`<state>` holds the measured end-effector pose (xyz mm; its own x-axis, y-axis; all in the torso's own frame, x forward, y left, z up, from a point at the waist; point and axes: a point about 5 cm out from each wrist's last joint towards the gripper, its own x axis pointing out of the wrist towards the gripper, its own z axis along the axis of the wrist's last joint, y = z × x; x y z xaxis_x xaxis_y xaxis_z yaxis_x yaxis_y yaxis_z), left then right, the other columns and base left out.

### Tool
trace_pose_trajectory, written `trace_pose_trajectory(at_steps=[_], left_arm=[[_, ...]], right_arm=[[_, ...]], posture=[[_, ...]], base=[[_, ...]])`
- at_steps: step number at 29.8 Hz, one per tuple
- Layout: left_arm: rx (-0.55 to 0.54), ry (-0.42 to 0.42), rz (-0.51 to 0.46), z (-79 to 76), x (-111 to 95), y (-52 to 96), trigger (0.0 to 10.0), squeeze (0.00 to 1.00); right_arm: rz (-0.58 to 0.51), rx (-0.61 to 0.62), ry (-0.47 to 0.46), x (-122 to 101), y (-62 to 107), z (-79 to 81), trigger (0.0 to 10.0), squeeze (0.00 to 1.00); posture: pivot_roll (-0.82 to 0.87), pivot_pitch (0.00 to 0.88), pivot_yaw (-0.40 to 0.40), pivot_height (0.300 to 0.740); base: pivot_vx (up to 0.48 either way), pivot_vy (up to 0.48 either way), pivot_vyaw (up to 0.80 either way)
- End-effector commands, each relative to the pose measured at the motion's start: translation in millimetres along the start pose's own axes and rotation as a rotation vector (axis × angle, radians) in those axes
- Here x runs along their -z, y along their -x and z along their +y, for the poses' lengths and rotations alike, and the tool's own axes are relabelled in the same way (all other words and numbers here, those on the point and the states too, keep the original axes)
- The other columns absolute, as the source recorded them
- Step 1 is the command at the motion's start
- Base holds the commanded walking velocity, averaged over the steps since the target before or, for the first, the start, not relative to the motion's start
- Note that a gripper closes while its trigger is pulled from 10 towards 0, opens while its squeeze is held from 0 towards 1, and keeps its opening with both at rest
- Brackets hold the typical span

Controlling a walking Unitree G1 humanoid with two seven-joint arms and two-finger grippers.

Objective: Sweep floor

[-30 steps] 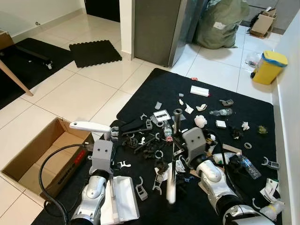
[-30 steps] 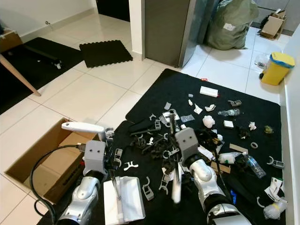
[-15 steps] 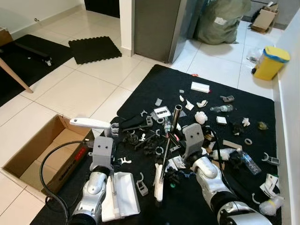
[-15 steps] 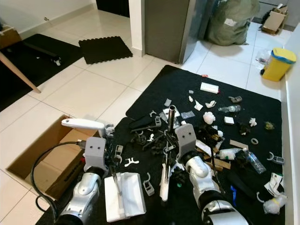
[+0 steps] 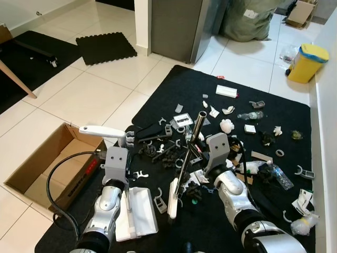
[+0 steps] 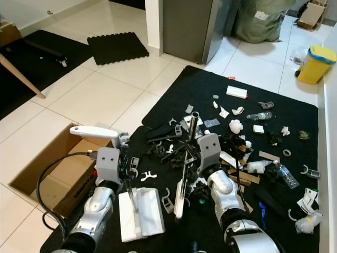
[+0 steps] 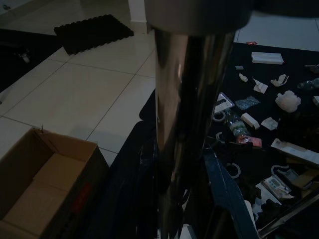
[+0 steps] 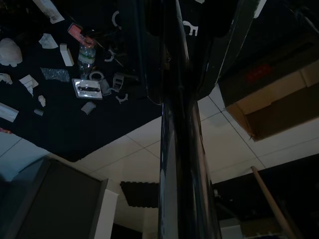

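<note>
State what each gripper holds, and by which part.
Left gripper: the dustpan, by its pole. Right gripper: the broom, by its metal handle.

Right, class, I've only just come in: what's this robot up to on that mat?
It is sweeping litter on the black mat. The right gripper is closed on a metal broom handle, its head among scattered plastic scraps. The left gripper holds a white dustpan flat on the mat, beside an open cardboard box.

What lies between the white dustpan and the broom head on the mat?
In the left eye view, one small grey plastic clip lies on the black mat between the white dustpan and the broom head.
</note>
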<state>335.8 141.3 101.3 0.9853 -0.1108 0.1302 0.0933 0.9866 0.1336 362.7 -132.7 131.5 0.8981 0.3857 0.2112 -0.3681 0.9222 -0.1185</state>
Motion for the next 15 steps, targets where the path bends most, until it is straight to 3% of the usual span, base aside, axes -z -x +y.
trace_pose_trajectory(at_steps=[1, 15], left_arm=[[0.004, -0.009, 0.034, 0.5, 9.3, 5.7, 10.0, 0.0], [0.003, -0.007, 0.032, 0.0, 9.4, 5.2, 10.0, 0.0]], right_arm=[[-0.025, 0.004, -0.002, -4.8, -2.1, -0.9, 10.0, 0.0], [-0.031, 0.004, -0.006, -5.6, -2.2, -1.1, 10.0, 0.0]], posture=[[0.1, 0.235, -0.01, 0.74], [0.09, 0.235, -0.011, 0.74]], base=[[0.0, 0.0, 0.0], [0.0, 0.0, 0.0]])
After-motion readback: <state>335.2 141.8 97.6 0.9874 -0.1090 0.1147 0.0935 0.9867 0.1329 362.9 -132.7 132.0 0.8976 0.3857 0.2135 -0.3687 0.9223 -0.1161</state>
